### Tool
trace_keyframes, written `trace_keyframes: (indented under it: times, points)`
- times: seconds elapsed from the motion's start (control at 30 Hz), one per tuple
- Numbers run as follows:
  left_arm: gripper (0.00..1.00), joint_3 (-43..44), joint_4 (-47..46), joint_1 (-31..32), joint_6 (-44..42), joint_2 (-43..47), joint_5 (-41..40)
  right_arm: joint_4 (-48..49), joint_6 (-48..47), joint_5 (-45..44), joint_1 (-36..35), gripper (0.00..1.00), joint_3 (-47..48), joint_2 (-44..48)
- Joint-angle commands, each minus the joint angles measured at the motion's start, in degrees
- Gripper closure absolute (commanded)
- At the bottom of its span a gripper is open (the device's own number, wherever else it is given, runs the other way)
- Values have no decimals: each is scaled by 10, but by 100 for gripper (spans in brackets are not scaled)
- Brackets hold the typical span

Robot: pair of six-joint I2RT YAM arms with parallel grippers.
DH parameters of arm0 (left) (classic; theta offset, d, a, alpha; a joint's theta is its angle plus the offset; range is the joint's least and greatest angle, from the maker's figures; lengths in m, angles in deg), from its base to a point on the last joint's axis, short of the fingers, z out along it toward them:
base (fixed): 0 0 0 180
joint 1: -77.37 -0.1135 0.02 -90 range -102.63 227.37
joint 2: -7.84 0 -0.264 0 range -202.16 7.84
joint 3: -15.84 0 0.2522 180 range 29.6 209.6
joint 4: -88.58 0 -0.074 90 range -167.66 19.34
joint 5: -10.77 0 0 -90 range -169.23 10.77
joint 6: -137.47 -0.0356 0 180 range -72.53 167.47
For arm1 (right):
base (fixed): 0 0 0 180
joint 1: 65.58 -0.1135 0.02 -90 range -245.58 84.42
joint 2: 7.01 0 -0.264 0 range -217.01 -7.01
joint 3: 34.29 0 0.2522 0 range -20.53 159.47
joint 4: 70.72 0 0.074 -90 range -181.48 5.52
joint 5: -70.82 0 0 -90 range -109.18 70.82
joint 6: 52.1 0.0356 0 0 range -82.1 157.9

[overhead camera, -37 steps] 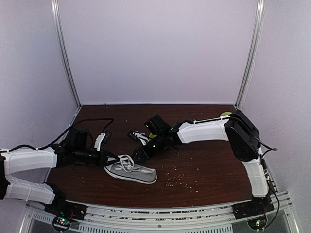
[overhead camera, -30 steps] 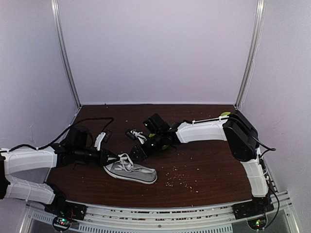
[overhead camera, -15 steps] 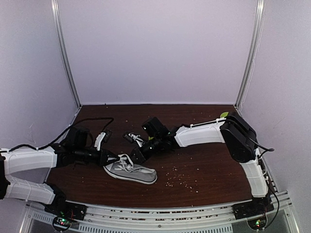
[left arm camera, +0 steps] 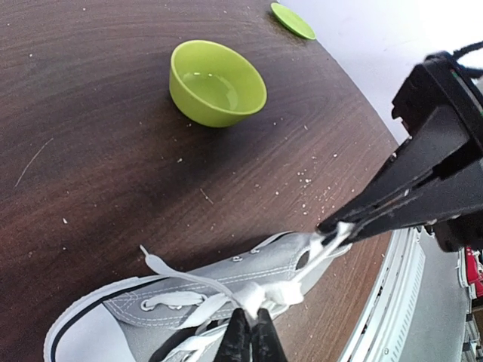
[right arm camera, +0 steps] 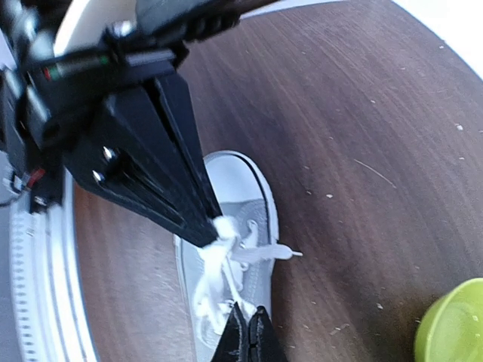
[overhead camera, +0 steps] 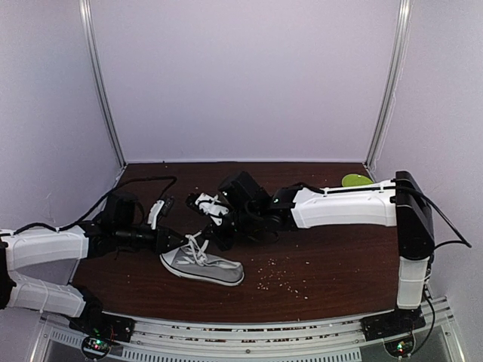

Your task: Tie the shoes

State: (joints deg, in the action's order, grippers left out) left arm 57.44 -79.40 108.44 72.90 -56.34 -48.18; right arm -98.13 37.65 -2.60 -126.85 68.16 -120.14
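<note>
Its elbow swung further right than half a second ago, the right arm [overhead camera: 343, 207] now lies nearly level above the table [overhead camera: 332, 256], uncovering a flat green dish [overhead camera: 355, 180] at the far right edge. The sneaker [overhead camera: 202, 264] rests on the front-left part of the table between the two grippers. It is grey canvas with a white rubber rim, a thin dark stripe along the rim and white laces [left arm camera: 283, 292].

The left gripper [left arm camera: 250, 332] is closed, pinching a lace just above the eyelets. The right gripper [right arm camera: 246, 328] is also closed on a lace, drawn up from the shoe.

A round, glossy green bowl [left arm camera: 217, 92] stands apart from the sneaker; whether anything is in it cannot be told. Pale crumbs [overhead camera: 281, 280] dot the dark wood grain.
</note>
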Motion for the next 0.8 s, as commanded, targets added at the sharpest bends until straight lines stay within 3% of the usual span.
trace_keyframes:
  times: [0.0, 0.17, 0.77]
  points:
    - [100, 6, 9, -4, -9, -10, 2, 0, -63, -162, -22, 100, -24, 25]
    - [100, 4, 10, -4, -9, -7, -2, 56, -87, -248, -47, 100, -68, 54]
    - [100, 3, 9, -5, -7, -5, -1, 57, -167, -340, -88, 100, -48, 62]
